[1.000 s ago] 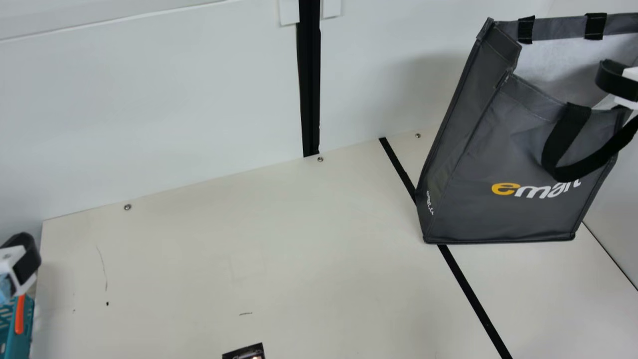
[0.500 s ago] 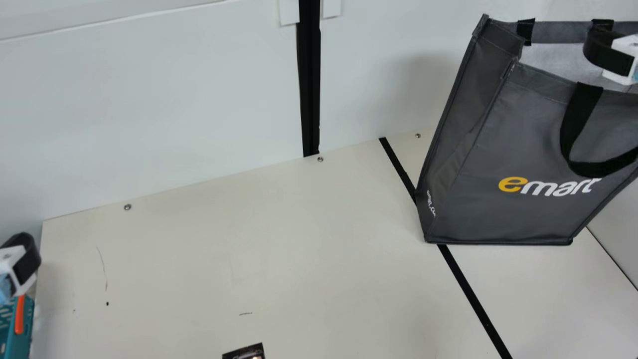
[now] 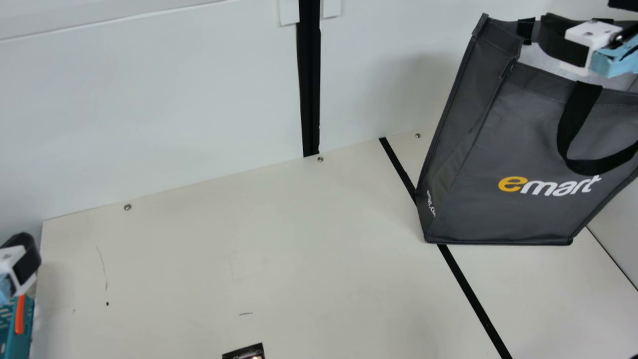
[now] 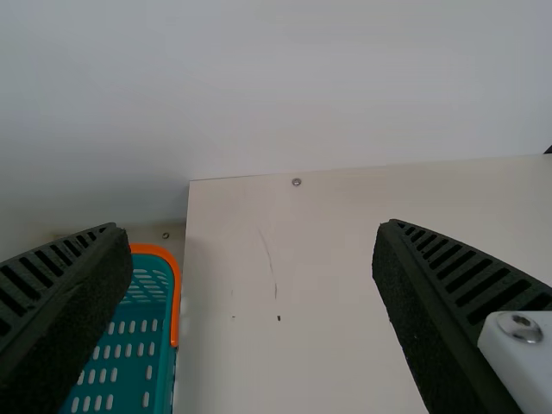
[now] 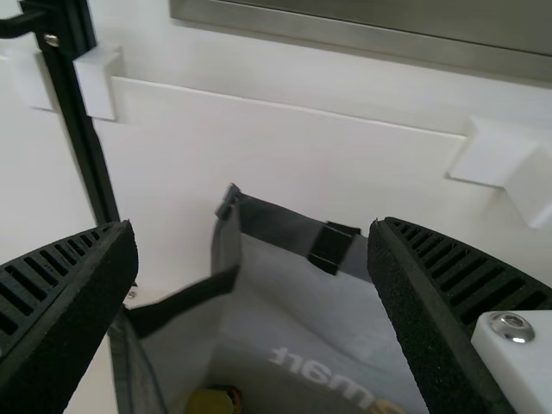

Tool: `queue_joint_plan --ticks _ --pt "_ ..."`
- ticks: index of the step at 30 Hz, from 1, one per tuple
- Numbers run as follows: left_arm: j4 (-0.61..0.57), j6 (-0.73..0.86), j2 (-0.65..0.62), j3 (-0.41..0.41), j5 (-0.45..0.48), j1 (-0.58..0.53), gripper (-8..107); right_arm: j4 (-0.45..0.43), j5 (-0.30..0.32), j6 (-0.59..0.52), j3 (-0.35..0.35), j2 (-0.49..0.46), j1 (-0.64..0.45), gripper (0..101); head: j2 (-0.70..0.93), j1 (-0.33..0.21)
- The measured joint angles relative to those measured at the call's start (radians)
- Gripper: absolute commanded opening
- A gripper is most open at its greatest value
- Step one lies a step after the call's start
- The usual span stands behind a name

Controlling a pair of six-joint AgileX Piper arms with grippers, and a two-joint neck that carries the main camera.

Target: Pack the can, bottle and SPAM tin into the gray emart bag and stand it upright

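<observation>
The gray emart bag stands on its base at the right of the main view, mouth up, a black strap hanging down its front. At the bag's mouth is my right gripper. In the right wrist view, the right gripper is open, the bag's pale inside lying beyond its fingers. A yellow, rounded item with a dark edge shows low inside the bag; I cannot tell which it is. My left gripper is at the main view's left edge; in its wrist view the left gripper stands open and empty.
A teal basket with an orange handle stands by the table's left edge, below the left gripper. A small dark printed item lies at the main view's bottom edge. White walls rise behind the table.
My right gripper has moved left across the bag's mouth. The bag's upper right side has spread rightward, and its front strap has shifted. My left arm has stayed still.
</observation>
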Motion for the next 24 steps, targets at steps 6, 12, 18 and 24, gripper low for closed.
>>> queue_joint_plan --ticks 6,12,18,24 --pt "0.0 0.0 0.0 0.0 0.0 0.0 90 -0.03 0.0 0.025 -0.009 -0.01 0.087 95 0.0 0.0" --pt "0.0 0.0 0.0 0.0 0.0 0.0 90 -0.071 0.0 0.057 -0.014 -0.015 0.178 95 0.002 0.002" --pt "0.0 0.0 0.0 0.0 0.0 0.0 90 -0.116 0.0 0.094 -0.016 -0.022 0.279 95 0.002 0.0" --pt "0.0 0.0 0.0 0.0 0.0 0.0 90 -0.164 -0.011 0.132 -0.006 -0.029 0.383 95 0.002 0.0"
